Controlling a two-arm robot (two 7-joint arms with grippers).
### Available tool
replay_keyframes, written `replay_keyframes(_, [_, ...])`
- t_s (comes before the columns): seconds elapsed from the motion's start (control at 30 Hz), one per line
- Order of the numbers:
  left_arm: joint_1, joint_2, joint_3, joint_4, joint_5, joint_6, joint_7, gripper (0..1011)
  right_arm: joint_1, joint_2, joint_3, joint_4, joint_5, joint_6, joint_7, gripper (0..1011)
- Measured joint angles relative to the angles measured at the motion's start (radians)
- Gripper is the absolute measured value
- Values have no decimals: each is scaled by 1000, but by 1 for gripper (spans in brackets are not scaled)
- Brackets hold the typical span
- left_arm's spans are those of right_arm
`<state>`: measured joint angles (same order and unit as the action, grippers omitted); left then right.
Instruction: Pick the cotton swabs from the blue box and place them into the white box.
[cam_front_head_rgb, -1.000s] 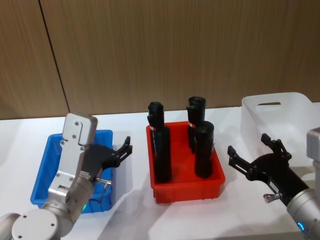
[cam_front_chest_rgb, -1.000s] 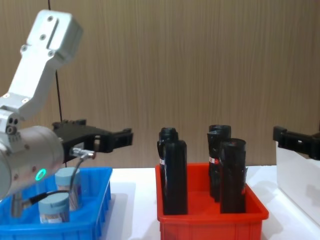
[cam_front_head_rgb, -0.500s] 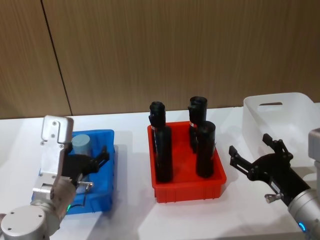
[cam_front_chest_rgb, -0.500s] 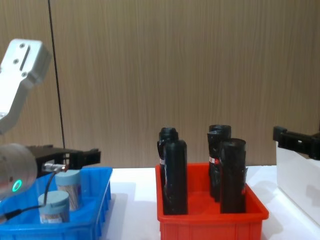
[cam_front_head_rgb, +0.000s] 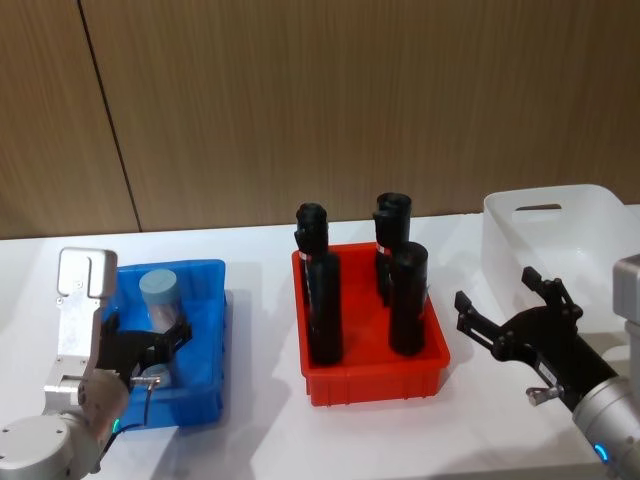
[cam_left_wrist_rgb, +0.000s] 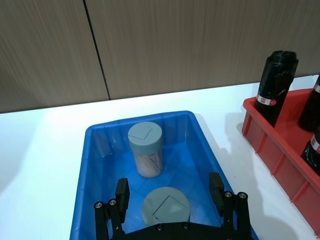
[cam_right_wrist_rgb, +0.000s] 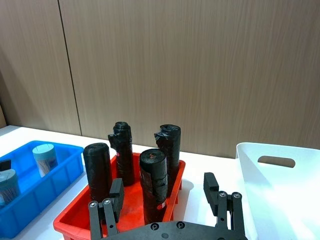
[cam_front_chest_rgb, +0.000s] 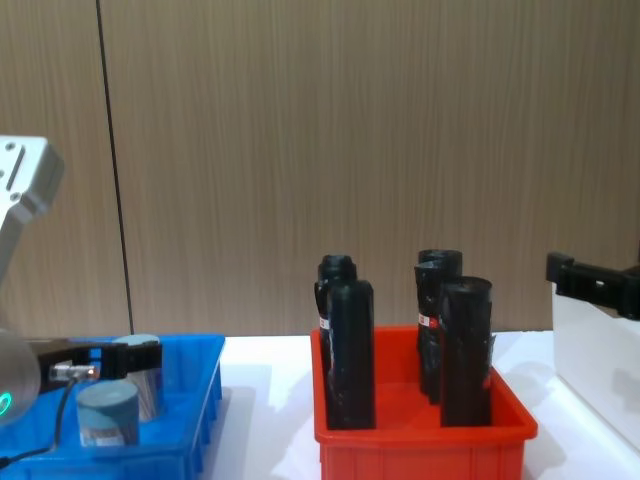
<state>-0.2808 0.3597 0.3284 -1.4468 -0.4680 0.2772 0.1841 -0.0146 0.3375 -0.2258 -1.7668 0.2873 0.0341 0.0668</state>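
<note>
The blue box (cam_front_head_rgb: 205, 400) sits at the table's left with two cotton swab jars standing in it, a far one (cam_front_head_rgb: 160, 294) and a near one (cam_left_wrist_rgb: 165, 206). My left gripper (cam_left_wrist_rgb: 168, 186) hangs low over the box, open, its fingers (cam_left_wrist_rgb: 121, 191) on either side of the near jar with a gap on each side. From the chest view, the left gripper (cam_front_chest_rgb: 108, 359) is just above the near jar (cam_front_chest_rgb: 108, 412). The white box (cam_front_head_rgb: 560, 235) stands at the far right. In front of it, my right gripper (cam_front_head_rgb: 512, 312) hovers open and empty.
A red bin (cam_front_head_rgb: 375, 385) holding four tall black bottles (cam_front_head_rgb: 408, 300) stands mid-table between the blue box and the white box. A wooden wall runs along the back. Bare white tabletop lies in front of the red bin.
My left arm has drawn back to the left and come down, bringing its open gripper from beyond the blue box's right edge to low over the near jar. The right arm has stayed still.
</note>
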Motion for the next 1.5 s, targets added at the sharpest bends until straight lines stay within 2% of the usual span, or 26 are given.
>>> replay_keyframes(0.47, [-21, -9, -16, 67, -21, 10, -43, 1009, 0, 0, 0, 0, 0, 0, 0, 1001])
replay_keyframes(1.37, [-53, -26, -27, 153, -29, 15, -132, 1010, 0, 0, 0, 0, 0, 0, 0, 1001])
replay_keyframes(1.43, [-54, -27, -28, 157, -30, 16, -135, 999, 0, 0, 0, 0, 0, 0, 0, 1001])
replay_keyframes(1.5, [-56, -28, -28, 162, -30, 17, -140, 947, 0, 0, 0, 0, 0, 0, 0, 1002])
